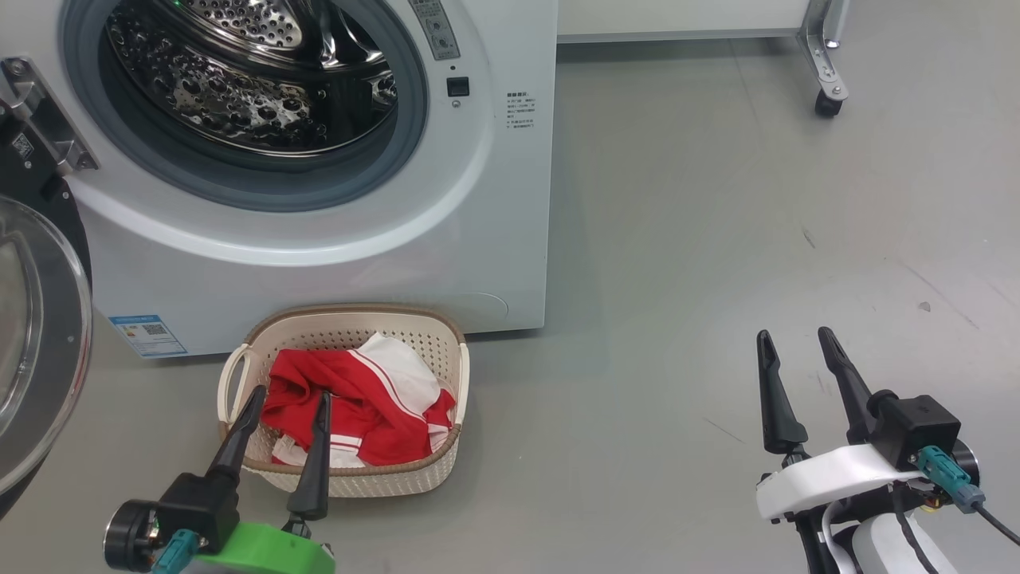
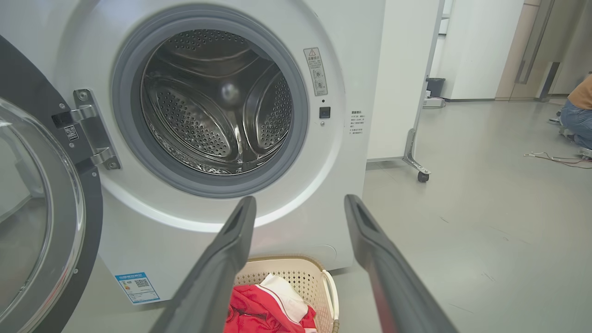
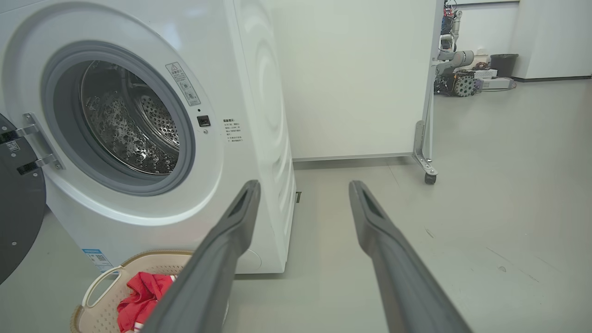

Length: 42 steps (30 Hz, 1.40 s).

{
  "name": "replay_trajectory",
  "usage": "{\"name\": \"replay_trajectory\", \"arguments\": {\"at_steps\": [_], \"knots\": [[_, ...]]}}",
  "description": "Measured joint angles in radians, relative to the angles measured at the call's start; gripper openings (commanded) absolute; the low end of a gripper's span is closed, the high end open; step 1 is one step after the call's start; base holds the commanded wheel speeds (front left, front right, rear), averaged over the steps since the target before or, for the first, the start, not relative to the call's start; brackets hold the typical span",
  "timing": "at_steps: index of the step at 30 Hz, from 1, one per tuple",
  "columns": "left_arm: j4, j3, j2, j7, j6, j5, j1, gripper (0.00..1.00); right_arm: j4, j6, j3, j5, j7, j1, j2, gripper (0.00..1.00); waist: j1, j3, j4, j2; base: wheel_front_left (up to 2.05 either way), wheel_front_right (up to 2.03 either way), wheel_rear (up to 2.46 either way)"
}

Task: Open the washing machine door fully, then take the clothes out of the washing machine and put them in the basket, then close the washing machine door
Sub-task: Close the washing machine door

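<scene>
The white washing machine (image 1: pixel 494 239) stands with its round opening uncovered, and the steel drum (image 1: pixel 255 72) holds nothing I can see. Its black-rimmed glass door (image 1: pixel 36 343) hangs swung out wide at the left. On the floor before the machine sits the cream basket (image 1: pixel 450 351) with the red and white clothes (image 1: pixel 358 399) lying in it. My left gripper (image 1: pixel 291 395) hovers open over the basket's near side, nothing between its fingers. Off to the right, above bare floor, my right gripper (image 1: pixel 797 335) is open and empty. The left wrist view shows the door (image 2: pixel 88 217), drum (image 2: pixel 212 106) and clothes (image 2: pixel 263 310).
A white panel on a wheeled metal leg (image 1: pixel 825 72) stands behind and to the right of the machine. Grey floor (image 1: pixel 717 239) stretches to the right. In the left wrist view a person (image 2: pixel 578 111) crouches far off at the right, near loose cables on the floor.
</scene>
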Motion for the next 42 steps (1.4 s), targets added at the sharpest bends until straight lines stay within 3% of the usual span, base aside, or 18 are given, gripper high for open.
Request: {"name": "replay_trajectory", "arguments": {"at_steps": [17, 32, 42], "knots": [[0.003, -0.027, 0.000, 0.000, 0.009, 0.000, 0.000, 1.00, -0.008, 0.002, -0.001, 0.003, -0.002, 0.007, -0.002, 1.00, 0.0000, -0.001, 0.090, 0.0000, 0.00, 0.00, 0.00], [-0.008, -0.020, 0.000, 0.000, 0.037, 0.000, 0.000, 1.00, -0.009, 0.037, 0.036, 0.003, -0.001, 0.013, -0.002, 1.00, 0.0000, 0.003, 0.280, 0.0000, 0.00, 0.00, 0.00], [-0.008, -0.023, 0.000, 0.000, 0.040, 0.000, 0.004, 1.00, 0.000, 0.039, 0.040, 0.009, -0.001, 0.014, 0.003, 1.00, 0.0000, -0.012, 0.420, 0.0000, 0.00, 0.00, 0.00]]}}
